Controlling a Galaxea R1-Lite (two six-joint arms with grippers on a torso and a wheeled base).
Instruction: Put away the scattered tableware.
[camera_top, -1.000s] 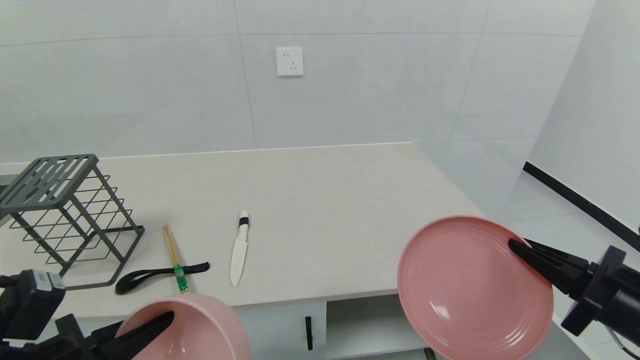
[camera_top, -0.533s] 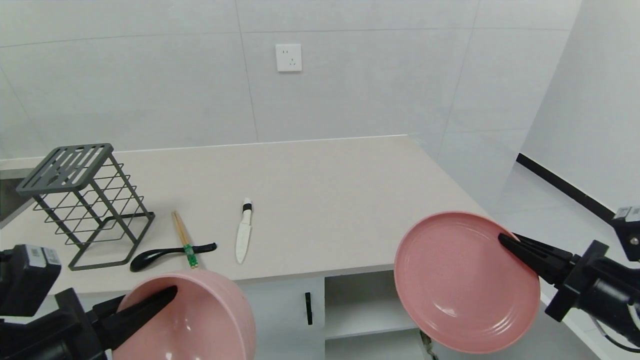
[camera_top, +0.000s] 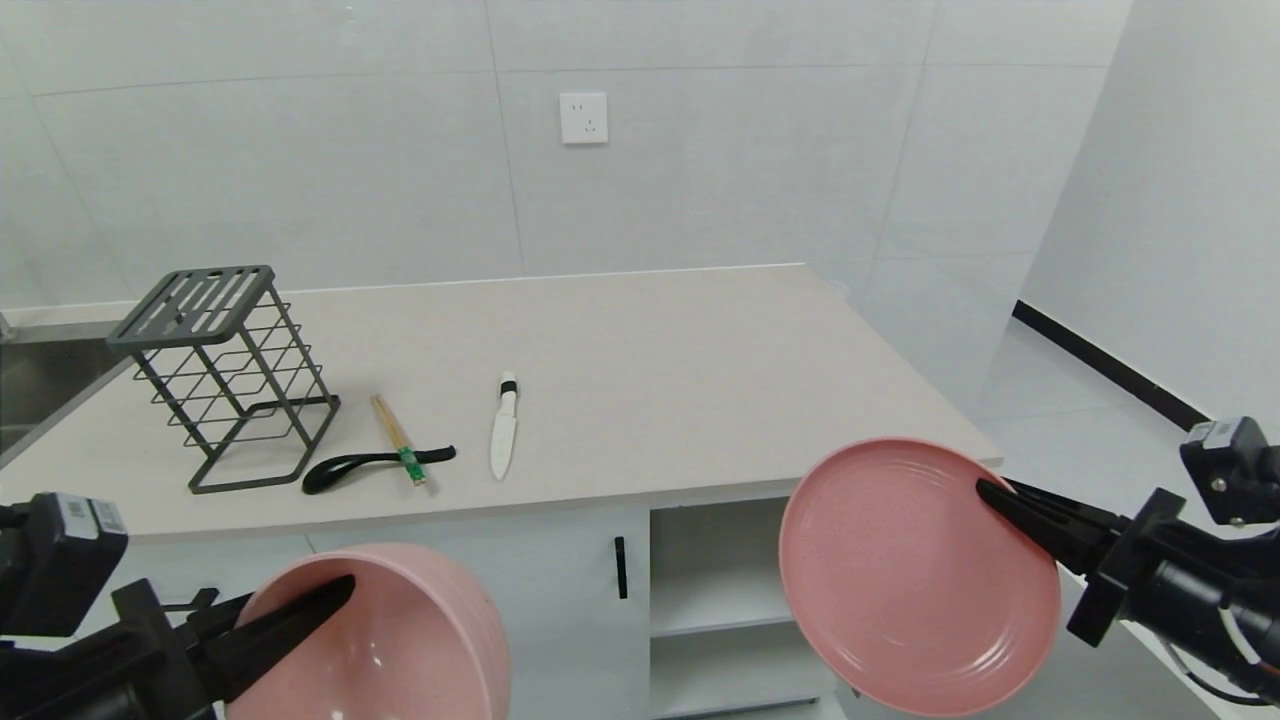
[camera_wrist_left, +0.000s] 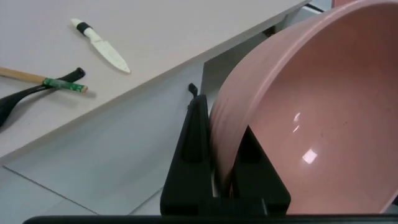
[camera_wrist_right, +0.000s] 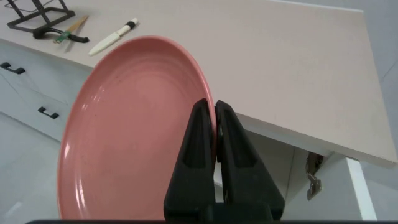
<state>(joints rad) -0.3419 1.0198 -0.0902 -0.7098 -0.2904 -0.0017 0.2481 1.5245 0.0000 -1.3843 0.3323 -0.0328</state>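
Held by the rims.
The left gripper clamps the rim of a round pink bowl; the right gripper, a flat pink plate.

One pink bowl, one pink plate, one knife, one spoon, one chopstick pair, one wire rack

Pink bowl cut by head view's bottom edge; chopsticks count unclear

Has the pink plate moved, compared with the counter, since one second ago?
Yes. The pink plate, in the right end effector, has drawn back from the counter, toward the robot; it overlaps the front edge less.
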